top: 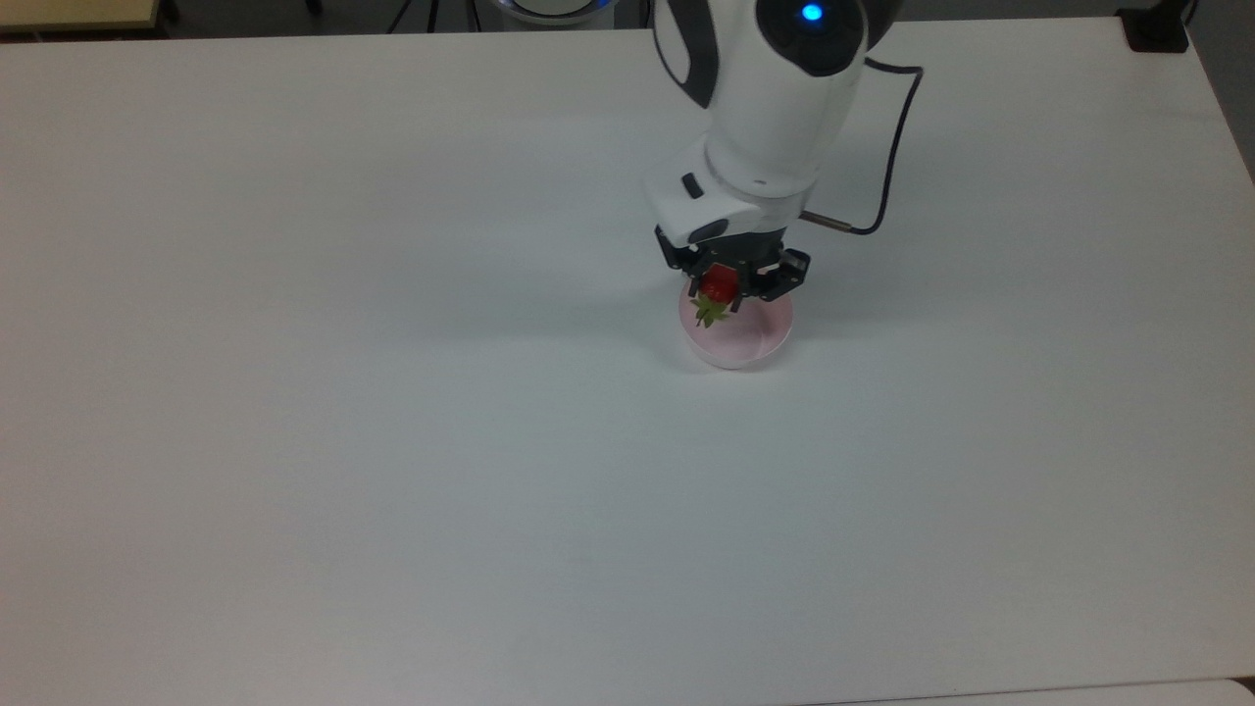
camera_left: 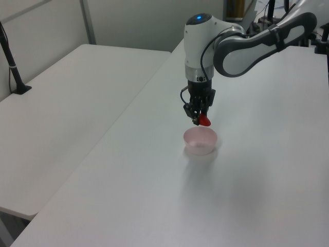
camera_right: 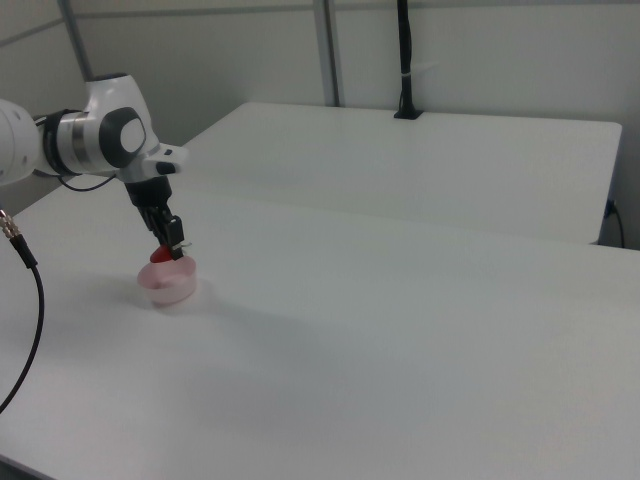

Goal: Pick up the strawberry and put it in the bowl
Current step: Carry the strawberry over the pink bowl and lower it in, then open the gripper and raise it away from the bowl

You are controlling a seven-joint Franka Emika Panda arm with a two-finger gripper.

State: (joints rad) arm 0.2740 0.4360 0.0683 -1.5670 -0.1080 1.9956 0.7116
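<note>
Gripper (top: 727, 284) clenched on the strawberry (top: 717, 285), red body between the fingers, green cap (top: 709, 312) pointing toward the top view's bottom. Held in the air just above the pale pink bowl (top: 753, 338), over its rim on the top view's left. Bowl standing on the white table (top: 392, 441), nothing visible inside.

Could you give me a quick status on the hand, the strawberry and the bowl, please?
Hand shut on strawberry, held above bowl. Not released. Nothing in the way.
</note>
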